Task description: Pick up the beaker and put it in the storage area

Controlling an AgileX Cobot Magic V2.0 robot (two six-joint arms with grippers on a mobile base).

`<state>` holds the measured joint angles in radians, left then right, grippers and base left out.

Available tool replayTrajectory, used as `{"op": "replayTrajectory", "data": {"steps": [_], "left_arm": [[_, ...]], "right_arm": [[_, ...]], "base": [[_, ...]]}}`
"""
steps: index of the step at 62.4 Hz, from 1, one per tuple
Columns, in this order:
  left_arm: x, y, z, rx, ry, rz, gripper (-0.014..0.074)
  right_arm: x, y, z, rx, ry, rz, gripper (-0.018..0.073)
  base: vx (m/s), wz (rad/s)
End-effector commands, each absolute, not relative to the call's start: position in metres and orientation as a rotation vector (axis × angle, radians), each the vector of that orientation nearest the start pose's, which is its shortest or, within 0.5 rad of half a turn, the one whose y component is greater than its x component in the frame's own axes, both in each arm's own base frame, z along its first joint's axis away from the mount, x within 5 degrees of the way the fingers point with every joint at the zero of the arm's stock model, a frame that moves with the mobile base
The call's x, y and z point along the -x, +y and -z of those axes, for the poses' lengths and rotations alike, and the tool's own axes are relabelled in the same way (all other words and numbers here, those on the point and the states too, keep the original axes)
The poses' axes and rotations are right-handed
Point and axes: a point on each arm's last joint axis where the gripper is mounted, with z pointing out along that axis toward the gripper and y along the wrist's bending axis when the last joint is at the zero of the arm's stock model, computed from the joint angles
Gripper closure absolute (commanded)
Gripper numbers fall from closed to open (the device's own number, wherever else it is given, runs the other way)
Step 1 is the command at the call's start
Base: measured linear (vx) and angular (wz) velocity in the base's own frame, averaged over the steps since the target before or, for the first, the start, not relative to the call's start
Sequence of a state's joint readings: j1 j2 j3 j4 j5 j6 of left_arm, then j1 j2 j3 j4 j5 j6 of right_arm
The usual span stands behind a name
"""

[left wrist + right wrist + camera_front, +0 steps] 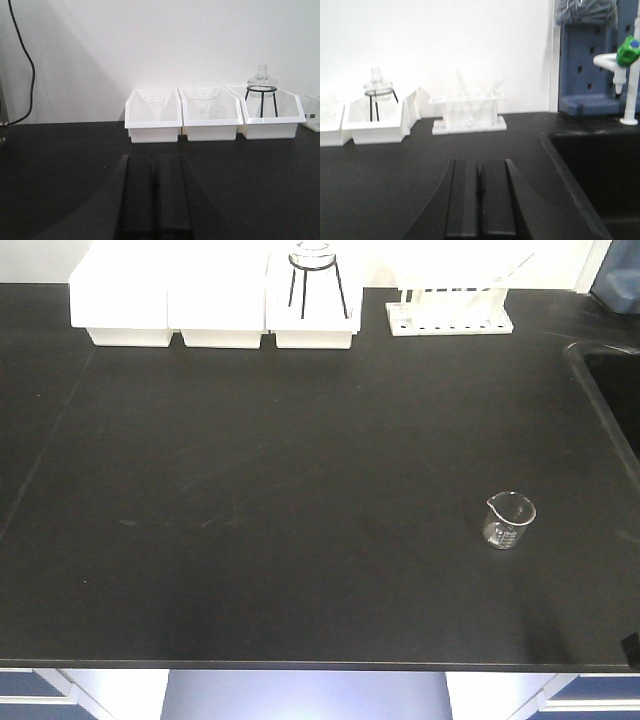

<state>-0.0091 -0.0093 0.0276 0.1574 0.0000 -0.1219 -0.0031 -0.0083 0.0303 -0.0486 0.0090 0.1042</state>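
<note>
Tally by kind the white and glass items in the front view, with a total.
White bins: 3
Tube rack: 1
Beaker: 1
Flask on wire stand: 1
Total: 6

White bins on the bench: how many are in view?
3, side by side along the rear edge: left bin, middle bin, and right bin, which holds the wire-legged glassware. None seem hidden.

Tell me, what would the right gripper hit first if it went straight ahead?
Most likely the white plastic test-tube rack by the white wall: the right gripper points roughly at it, with only black benchtop between. Depth is hard to judge.
</note>
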Motion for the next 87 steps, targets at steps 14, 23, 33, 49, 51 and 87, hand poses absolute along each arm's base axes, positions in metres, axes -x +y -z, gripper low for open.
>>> {"op": "replayTrajectory", "data": {"steps": [14, 23, 33, 49, 51, 87], "left_arm": [[-0.054, -0.001, -0.213, -0.027, 1.457, -0.013, 0.0603], [-0.054, 0.000, -0.212, -0.025, 1.472, -0.014, 0.0603], [-0.054, -0.001, -0.215, -0.028, 1.439, -0.010, 0.0603], [-0.054, -0.001, -0.214, -0.029, 1.442, -0.012, 0.0603], [-0.054, -0.001, -0.214, -0.029, 1.442, -0.012, 0.0603], [-0.054, -0.001, -0.214, -0.029, 1.442, -0.012, 0.0603]], "right_arm": [[-0.052, 0.000, -0.221, -0.032, 1.341, -0.046, 0.0565], [-0.050, 0.000, -0.240, -0.035, 1.360, -0.040, 0.0565], [-0.055, 0.000, -0.275, -0.026, 1.391, -0.025, 0.0565], [-0.100, 0.000, -0.300, 0.084, 1.549, 0.089, 0.0558], [-0.106, 0.000, -0.297, 0.104, 1.577, 0.103, 0.0556], [-0.168, 0.013, -0.202, 0.116, 1.717, -0.127, 0.0043]], "base": [[0.00, 0.00], [0.00, 0.00], [0.00, 0.00], [0.00, 0.00], [0.00, 0.00], [0.00, 0.00]]}}
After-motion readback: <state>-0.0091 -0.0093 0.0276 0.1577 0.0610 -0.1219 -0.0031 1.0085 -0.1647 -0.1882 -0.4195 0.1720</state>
